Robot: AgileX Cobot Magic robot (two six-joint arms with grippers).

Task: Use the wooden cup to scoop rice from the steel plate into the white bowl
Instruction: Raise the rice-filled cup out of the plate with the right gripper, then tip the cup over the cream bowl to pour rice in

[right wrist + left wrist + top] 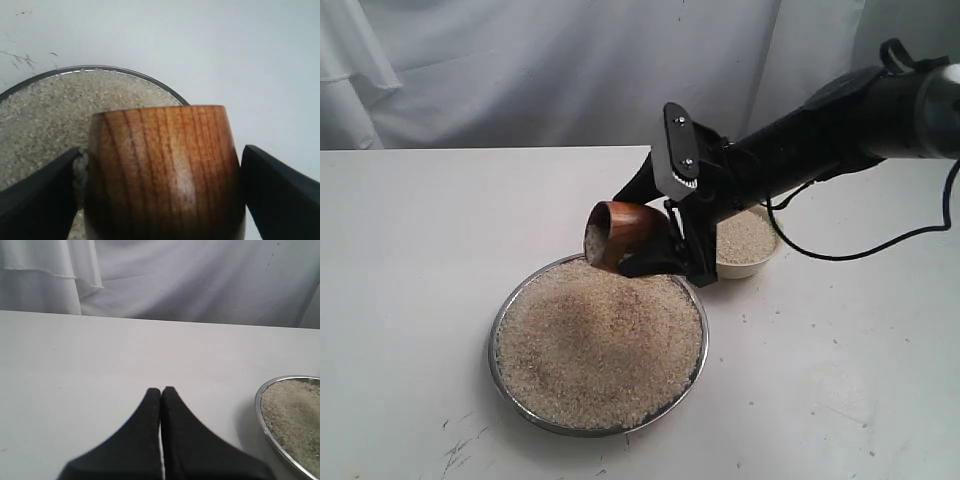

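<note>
The wooden cup [620,232] was grasped between the two fingers of the right gripper [162,149], one finger on each side of its grained wall, and was held tipped on its side above the far edge of the steel plate [494,345]. Its mouth faced the left of the exterior view, with a little rice visible at the lip. Beneath it the rice [600,345] filled the plate almost to the thin raised rim as a low, broad heap, and no grains could be made out on the bench around the rim. The white bowl [752,270] stood just beyond the plate on its far right side. It was partly hidden behind the gripper and arm and already held a level layer of rice; whether bowl and plate touched could not be told. The left gripper [161,390] was clenched, its fingers pressed together on nothing, and hung over bare bench [410,250] with the plate's rim off to one side. Wide open surface lay left of the plate and in front of it, where faint dark scuffs marked the bench. A black cable [860,250] looped from the right arm above the bench beyond the bowl. The bench's far edge met a pale cloth backdrop [520,70].
</note>
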